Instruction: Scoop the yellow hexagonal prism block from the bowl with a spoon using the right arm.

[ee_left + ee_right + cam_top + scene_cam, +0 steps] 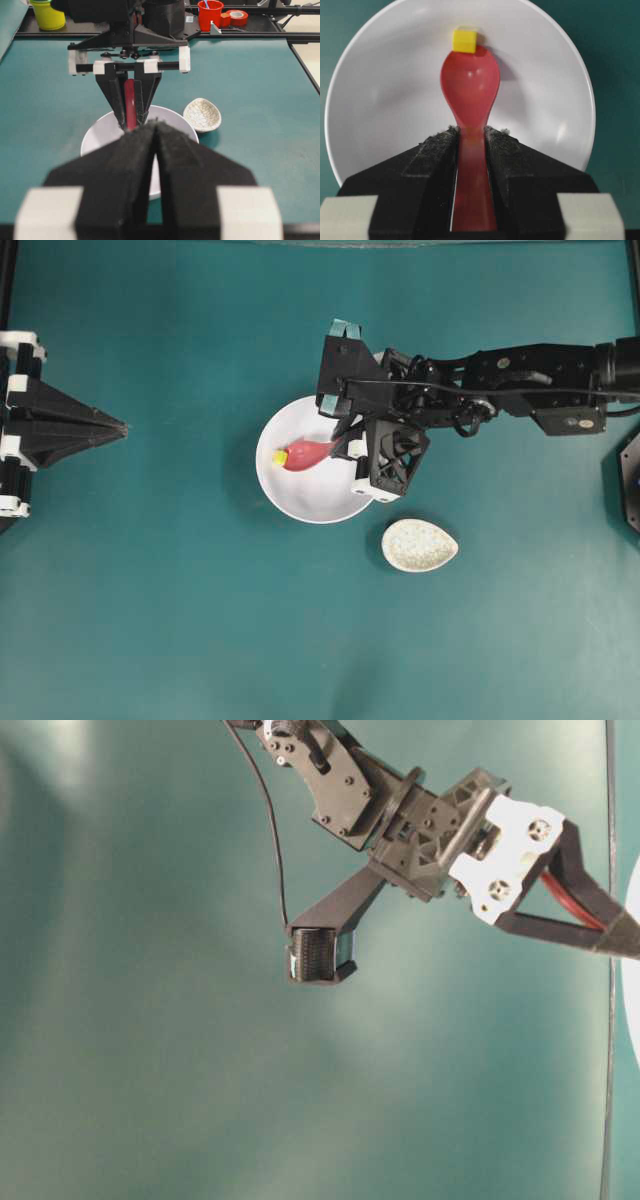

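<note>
My right gripper [471, 131] is shut on the handle of the pink-red spoon [470, 90], also seen from overhead [308, 453]. The spoon's scoop lies inside the white bowl [300, 500], its tip touching the tiny yellow block [464, 40], which rests against the bowl's inner wall at the scoop's far tip [280, 457]. The block is at the scoop's edge, not in it. The right gripper [343, 447] reaches over the bowl's right rim. My left gripper [122, 426] is shut and empty at the left edge, far from the bowl [95, 140].
A small speckled beige oval dish [419, 545] sits just right of and below the bowl, also seen in the left wrist view [202, 115]. A yellow cup [47, 15], a red cup [210, 14] and tape rolls stand beyond the table's far edge.
</note>
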Controlling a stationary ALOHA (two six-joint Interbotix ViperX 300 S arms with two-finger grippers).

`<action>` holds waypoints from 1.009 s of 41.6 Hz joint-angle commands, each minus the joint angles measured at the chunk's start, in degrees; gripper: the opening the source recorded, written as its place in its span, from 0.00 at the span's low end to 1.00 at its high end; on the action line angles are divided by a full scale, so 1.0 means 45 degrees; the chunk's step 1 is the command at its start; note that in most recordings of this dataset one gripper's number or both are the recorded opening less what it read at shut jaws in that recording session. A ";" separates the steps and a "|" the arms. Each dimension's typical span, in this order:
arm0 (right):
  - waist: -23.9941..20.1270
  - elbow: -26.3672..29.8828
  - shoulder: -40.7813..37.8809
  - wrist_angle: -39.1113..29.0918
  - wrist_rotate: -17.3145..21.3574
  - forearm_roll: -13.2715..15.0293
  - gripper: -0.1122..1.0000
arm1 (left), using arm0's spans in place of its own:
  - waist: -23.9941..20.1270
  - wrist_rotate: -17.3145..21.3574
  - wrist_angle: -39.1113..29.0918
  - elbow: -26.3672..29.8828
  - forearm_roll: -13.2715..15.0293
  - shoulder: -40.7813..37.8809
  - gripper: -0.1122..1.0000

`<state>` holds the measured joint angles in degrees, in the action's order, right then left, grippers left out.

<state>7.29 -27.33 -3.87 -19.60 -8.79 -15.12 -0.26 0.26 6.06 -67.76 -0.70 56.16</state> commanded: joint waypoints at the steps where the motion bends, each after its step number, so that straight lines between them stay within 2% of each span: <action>1: -0.0078 0.0195 0.0430 0.0313 -0.0020 0.0020 0.31 | -0.0020 0.0000 0.0137 0.0273 -0.0039 -0.0059 0.10; 16: -0.0156 -0.0156 0.0664 0.0723 0.0020 0.0020 0.31 | -0.0020 0.0000 0.0117 0.0293 -0.0039 -0.0059 0.10; 42: -0.0254 -0.1875 0.1914 0.3516 0.0176 -0.0059 0.31 | -0.0020 -0.0039 0.0117 0.0273 -0.0039 -0.0039 0.10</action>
<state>6.42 -35.68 2.46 -6.24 -8.09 -15.21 -0.26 0.18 6.06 -67.76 -0.79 56.25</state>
